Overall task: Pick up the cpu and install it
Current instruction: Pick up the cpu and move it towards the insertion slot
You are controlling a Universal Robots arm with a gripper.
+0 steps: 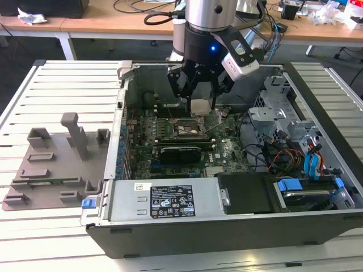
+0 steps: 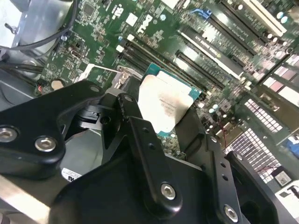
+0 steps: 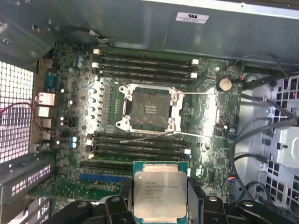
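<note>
The cpu point(image 1: 200, 107) is a small square chip with a silver-grey metal top and a green rim, held flat above the motherboard. My gripper point(image 1: 199, 109) is shut on it, black fingers point(image 2: 135, 121) clamping its edges. In the first wrist view the cpu point(image 3: 160, 190) hangs short of the open socket point(image 3: 150, 109), whose metal frame and loose lever wires lie exposed on the green board. In the second wrist view the cpu point(image 2: 163, 103) sits between the fingers over the memory slots. The socket point(image 1: 187, 130) lies just below and toward the rear of the case from the chip.
The open computer case point(image 1: 170, 226) lies on a slatted white table. A black card point(image 1: 180, 152) stands just in front of the socket. Drive cages and coloured cables point(image 1: 295, 153) fill the exterior view's right. A grey fixture plate point(image 1: 51, 164) rests on the exterior view's left.
</note>
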